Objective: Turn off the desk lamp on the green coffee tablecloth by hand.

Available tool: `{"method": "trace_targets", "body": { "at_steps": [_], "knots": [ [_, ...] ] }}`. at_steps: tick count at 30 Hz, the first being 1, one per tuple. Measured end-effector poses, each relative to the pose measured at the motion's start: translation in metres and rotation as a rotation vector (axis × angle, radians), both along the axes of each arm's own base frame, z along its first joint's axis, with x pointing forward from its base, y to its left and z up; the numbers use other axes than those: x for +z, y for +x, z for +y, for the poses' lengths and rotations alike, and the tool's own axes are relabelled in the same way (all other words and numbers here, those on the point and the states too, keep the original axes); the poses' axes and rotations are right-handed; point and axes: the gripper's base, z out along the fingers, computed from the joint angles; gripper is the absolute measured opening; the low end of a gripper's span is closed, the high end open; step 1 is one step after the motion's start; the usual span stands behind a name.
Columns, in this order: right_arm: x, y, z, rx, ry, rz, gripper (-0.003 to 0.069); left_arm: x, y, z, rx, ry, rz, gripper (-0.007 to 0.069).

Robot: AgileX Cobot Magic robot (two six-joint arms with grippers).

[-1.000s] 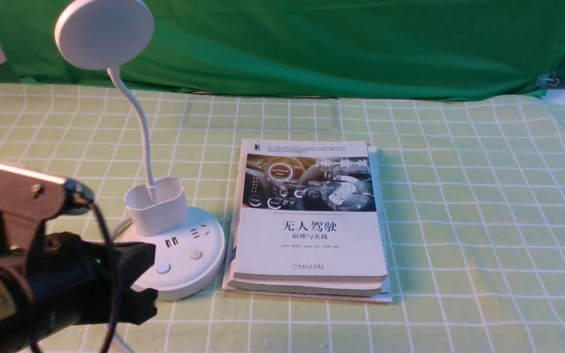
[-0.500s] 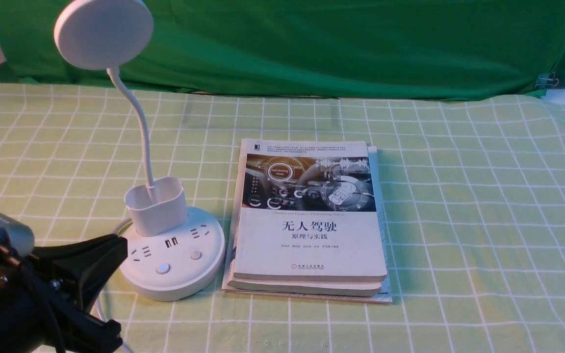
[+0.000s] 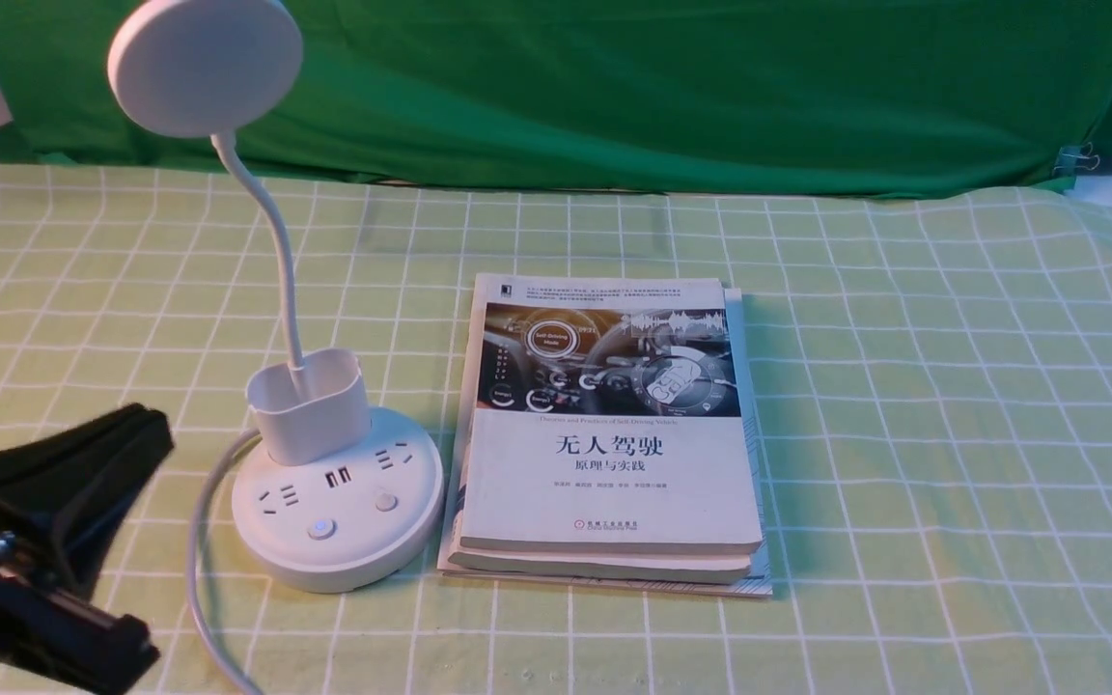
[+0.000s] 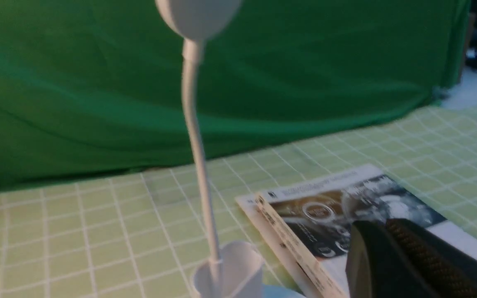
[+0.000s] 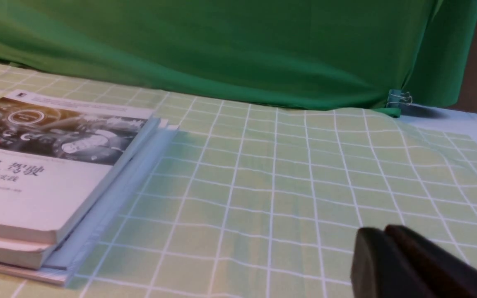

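Observation:
The white desk lamp (image 3: 339, 512) stands on the green coffee tablecloth (image 3: 903, 434) at the left. Its disc head (image 3: 204, 63) is up high, and its cup holder (image 3: 310, 405) sits on the round base. Two buttons (image 3: 321, 528) show on the front of the base. Its white cord (image 3: 197, 541) curves off to the front left. My left gripper (image 3: 155, 430) is shut and empty, hanging left of the base and apart from it. In the left wrist view the gripper (image 4: 367, 236) shows to the right of the lamp neck (image 4: 199, 157). My right gripper (image 5: 381, 236) is shut and empty, low over the cloth.
A stack of books (image 3: 609, 483) lies just right of the lamp base; it also shows in the right wrist view (image 5: 44, 174). A plain dark green cloth (image 3: 662, 87) hangs along the back, held by a binder clip (image 3: 1077, 156) at the far right.
My left gripper has drawn back to the left from the front-left edge of the lamp base, uncovering the base and the cord. The lamp and books have not moved.

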Motion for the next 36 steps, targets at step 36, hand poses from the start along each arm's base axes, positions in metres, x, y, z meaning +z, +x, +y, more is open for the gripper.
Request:
{"method": "trace_targets", "body": {
  "at_steps": [36],
  "knots": [
    [0.0,0.0,0.0,0.0,0.0,0.0,0.0029,-0.075,-0.047,0.036,0.327,-0.052,0.128,0.0017]
  ]
}}
